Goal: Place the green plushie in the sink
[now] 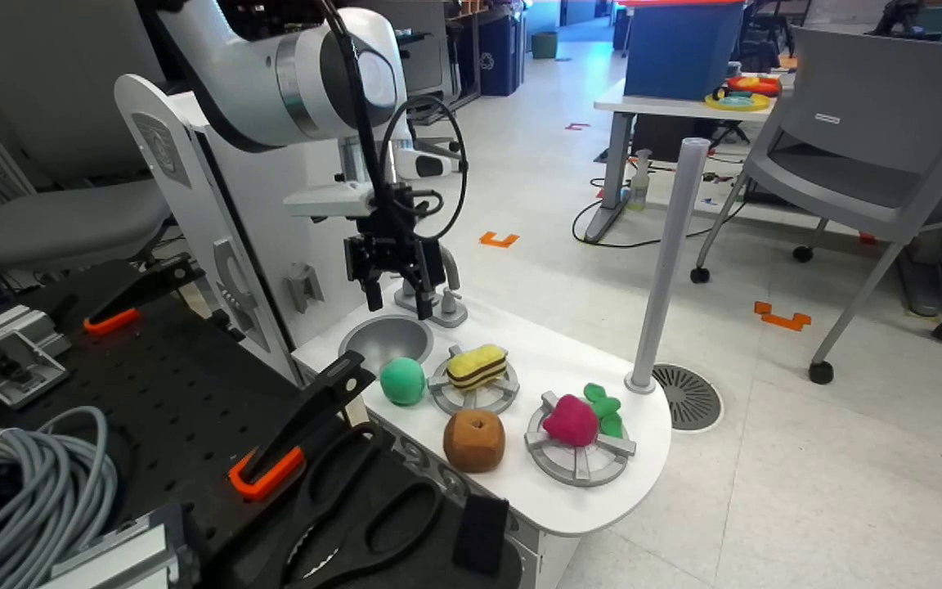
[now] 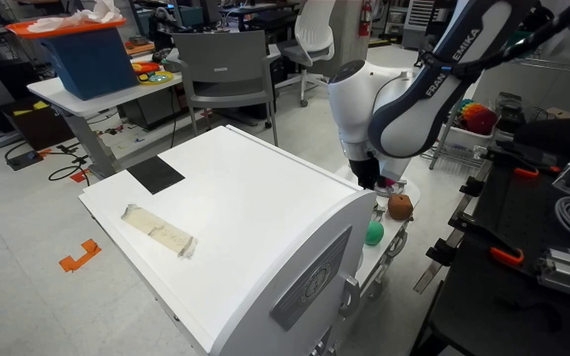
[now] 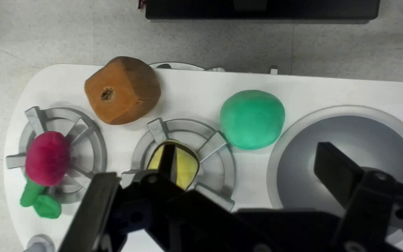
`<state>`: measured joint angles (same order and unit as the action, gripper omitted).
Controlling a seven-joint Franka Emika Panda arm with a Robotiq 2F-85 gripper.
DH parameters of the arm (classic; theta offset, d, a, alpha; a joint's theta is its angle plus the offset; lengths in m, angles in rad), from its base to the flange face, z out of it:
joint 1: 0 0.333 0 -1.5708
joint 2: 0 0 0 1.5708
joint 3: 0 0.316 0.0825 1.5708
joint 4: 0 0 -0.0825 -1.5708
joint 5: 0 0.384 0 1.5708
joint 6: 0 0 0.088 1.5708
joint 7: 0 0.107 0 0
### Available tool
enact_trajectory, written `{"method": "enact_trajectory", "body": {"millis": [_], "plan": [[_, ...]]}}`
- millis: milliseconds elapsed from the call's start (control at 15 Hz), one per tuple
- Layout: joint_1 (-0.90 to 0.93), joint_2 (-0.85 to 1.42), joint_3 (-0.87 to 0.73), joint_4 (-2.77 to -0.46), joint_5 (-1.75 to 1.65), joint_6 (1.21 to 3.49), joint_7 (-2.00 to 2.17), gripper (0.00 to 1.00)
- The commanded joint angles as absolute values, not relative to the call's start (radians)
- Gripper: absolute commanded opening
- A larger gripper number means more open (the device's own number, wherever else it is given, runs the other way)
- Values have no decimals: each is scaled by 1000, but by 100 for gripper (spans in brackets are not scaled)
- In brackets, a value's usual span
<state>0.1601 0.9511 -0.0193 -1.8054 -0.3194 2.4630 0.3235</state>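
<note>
End effector (image 1: 399, 303) is hanging above the table (image 3: 189, 87), its fingers spread and gripping nothing; in the wrist view they are overlapping the yellow toy (image 3: 187, 164) and the sink (image 3: 297, 157). Green and round, the plushie (image 3: 252, 119) is sitting on the table outside the sink, just beside its rim and between it and a burner (image 3: 212, 146); whether plushie and rim are touching cannot be told.

Likely faults: the faucet (image 1: 450, 309), appearing close behind in an exterior view, could be obstructing a sideways shift; a straight descent would probably be missing the plushie, because the fingers are not standing around it; the burner's arm could be blocking a finger for want of room; an off-centre push could be rolling the plushie over the table's edge.

Materials, working outward: the sink is presenting a smooth grey bowl; the yellow toy is showing dark bands; the plushie is looking matte and would probably be yielding when squeezed; the brown toy (image 3: 122, 92) is displaying facets and a dark dimple; the red toy (image 3: 47, 159), rounded, is resting on the farther burner (image 3: 100, 152) beside green leaves (image 3: 47, 206).
</note>
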Motion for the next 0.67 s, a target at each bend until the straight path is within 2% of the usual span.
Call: {"method": "enact_trajectory", "body": {"millis": [0, 467, 533, 600], "plan": [[189, 1067, -34, -1704, -249, 2491, 299, 100], [239, 1222, -65, -1582, -218, 2465, 309, 98], [246, 1242, -72, -1561, -218, 2464, 314, 83], [251, 1261, -79, -1539, -216, 2457, 317, 73]]}}
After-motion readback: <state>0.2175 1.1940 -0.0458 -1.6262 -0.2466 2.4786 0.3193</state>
